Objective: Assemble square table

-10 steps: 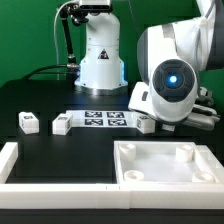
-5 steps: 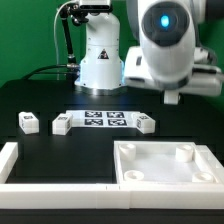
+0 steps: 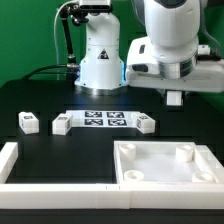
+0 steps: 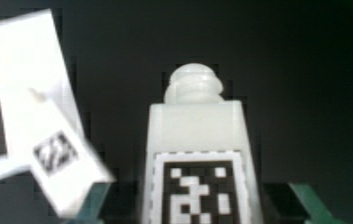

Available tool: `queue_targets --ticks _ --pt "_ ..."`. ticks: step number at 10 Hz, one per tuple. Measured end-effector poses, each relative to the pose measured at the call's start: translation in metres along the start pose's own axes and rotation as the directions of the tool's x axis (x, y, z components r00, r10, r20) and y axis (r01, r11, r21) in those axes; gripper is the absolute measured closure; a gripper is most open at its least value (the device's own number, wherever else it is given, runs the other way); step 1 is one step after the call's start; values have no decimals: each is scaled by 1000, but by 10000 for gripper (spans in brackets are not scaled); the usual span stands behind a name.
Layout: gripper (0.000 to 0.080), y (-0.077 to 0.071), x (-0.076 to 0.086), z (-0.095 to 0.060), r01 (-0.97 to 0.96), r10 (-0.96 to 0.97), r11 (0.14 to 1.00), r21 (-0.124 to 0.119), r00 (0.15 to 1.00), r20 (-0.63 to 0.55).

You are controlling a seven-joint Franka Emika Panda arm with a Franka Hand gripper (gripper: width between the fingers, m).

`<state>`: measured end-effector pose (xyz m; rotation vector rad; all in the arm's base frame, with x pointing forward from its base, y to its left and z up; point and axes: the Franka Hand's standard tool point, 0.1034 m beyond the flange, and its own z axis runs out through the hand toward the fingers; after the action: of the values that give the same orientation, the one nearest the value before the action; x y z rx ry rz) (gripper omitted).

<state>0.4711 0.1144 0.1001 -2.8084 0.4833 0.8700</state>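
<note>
My gripper [image 3: 175, 99] hangs high over the table at the exterior view's right, shut on a white table leg [image 3: 175, 97]. In the wrist view this leg [image 4: 198, 130] runs out from my gripper [image 4: 199, 208], a black-and-white tag on its face and a rounded peg at its far end. The square table top [image 3: 166, 163], a white tray with round corner sockets, lies at the front right below the held leg. Three loose legs [image 3: 27, 122] [image 3: 62, 124] [image 3: 146, 123] rest on the black table.
The marker board [image 3: 105, 120] lies flat between two of the loose legs and also shows in the wrist view [image 4: 22, 110]. A low white border wall [image 3: 12, 160] runs along the front left. The arm's white base [image 3: 98, 55] stands at the back.
The arm has risen and turned a little, so my gripper with the leg in it now hangs higher. The loose legs and the table top have not moved.
</note>
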Motion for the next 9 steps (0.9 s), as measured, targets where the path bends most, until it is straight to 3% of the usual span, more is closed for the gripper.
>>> queue_targets --ticks 1,2,3,4,6,7,8,9 --pt "511 -5 10 -32 51 -51 999 -9 996 -68" --pt "511 -7 21 -57 106 -109 994 -34 984 -143" --pt "511 -9 20 -69 128 -136 990 -54 974 -183" --pt "511 -15 26 -70 132 -138 990 -41 951 -276" --pt "511 -16 24 -68 142 -145 989 -34 917 -371" --pt "511 -18 31 -73 162 -160 986 -33 883 -441" --pt "511 -14 40 -85 184 -184 982 -48 855 -485" --pt "511 -15 50 -108 200 -211 977 -80 824 -525"
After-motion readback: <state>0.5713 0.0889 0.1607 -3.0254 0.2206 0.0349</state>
